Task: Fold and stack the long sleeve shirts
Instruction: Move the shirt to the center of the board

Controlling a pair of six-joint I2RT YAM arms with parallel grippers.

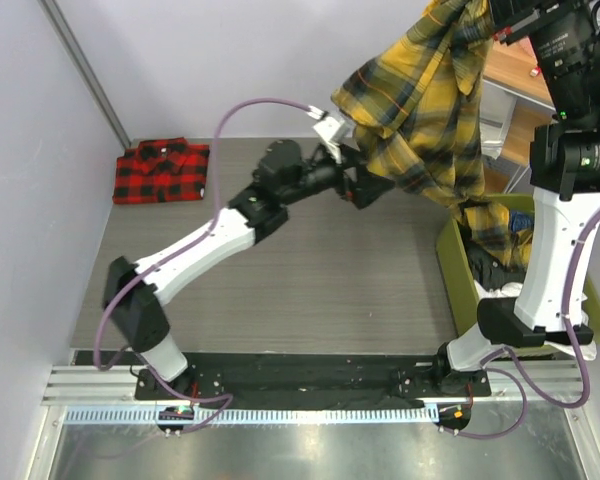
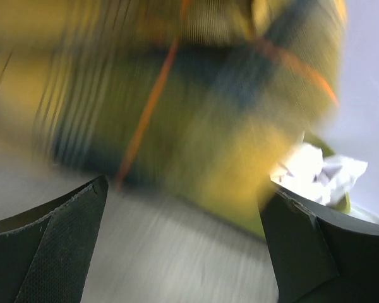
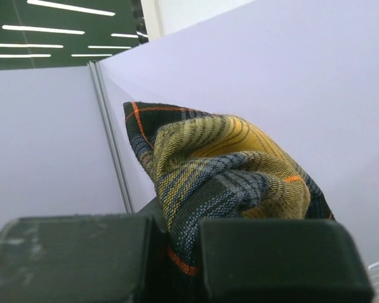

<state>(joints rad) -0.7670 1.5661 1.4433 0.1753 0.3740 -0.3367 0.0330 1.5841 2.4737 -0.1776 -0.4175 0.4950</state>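
Above table [image 1: 280, 280] | right pincer [image 3: 177, 249] clamped on yellow shirt [image 1: 420, 110] | left pincer [image 2: 184, 189] wide open

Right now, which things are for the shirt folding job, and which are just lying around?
For the job:
yellow shirt, hanging from the shut right gripper
red shirt, folded on the table, far left
open left gripper
green bin on the right

Just around:
white crumpled thing

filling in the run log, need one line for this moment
right gripper: shut on yellow shirt, held up | left gripper: open, close to it | red shirt: folded, far left
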